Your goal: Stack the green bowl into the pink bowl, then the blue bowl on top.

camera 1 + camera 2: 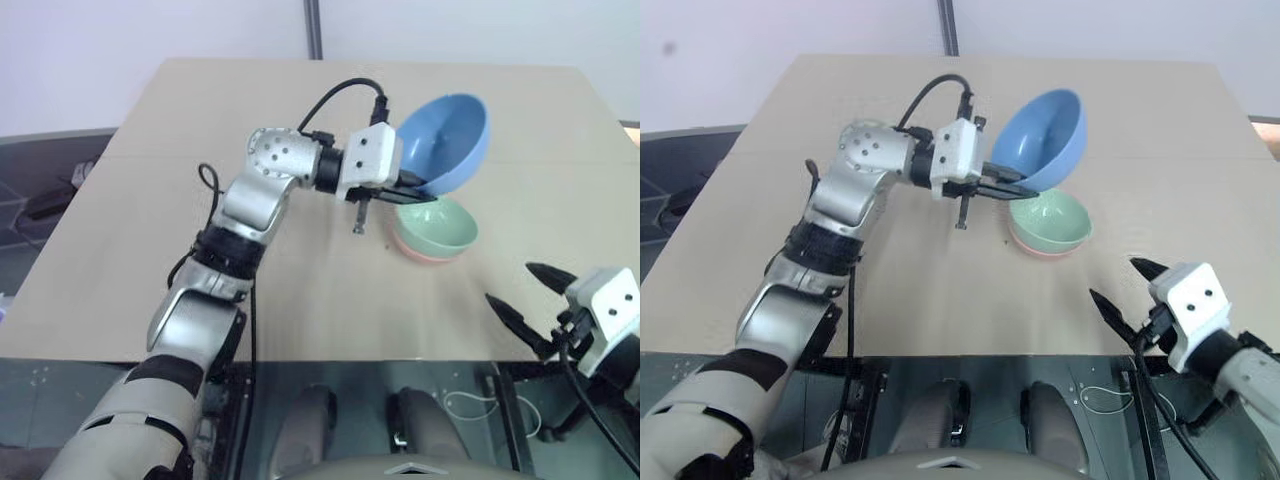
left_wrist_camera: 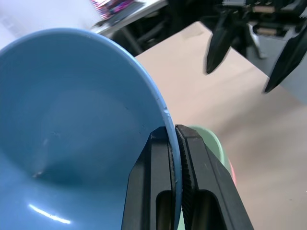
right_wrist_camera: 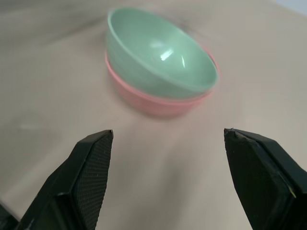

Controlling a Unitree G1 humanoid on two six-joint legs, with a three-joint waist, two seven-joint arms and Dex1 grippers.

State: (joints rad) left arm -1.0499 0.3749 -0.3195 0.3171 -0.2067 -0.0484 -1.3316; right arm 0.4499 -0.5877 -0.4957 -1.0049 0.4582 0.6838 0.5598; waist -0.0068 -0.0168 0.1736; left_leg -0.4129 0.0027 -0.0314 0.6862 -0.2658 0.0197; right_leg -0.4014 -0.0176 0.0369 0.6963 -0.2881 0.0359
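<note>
The green bowl [image 1: 437,223] sits nested in the pink bowl [image 1: 428,257] on the tan table [image 1: 300,130], right of centre. Just above them hangs the blue bowl [image 1: 445,142], tilted on its side with its opening to the left. My left gripper [image 1: 418,193] is shut on the blue bowl's lower rim [image 2: 170,139], one finger inside and one outside. My right gripper [image 1: 530,298] stands open near the table's front right edge, apart from the bowls, with nothing between its fingers [image 3: 91,167]. The green bowl [image 3: 160,55] and pink bowl [image 3: 153,103] lie ahead of it.
The table's front edge [image 1: 300,358] runs just before my right gripper. A black cable [image 1: 340,95] loops over my left wrist. A grey post [image 1: 313,28] stands behind the table's far edge.
</note>
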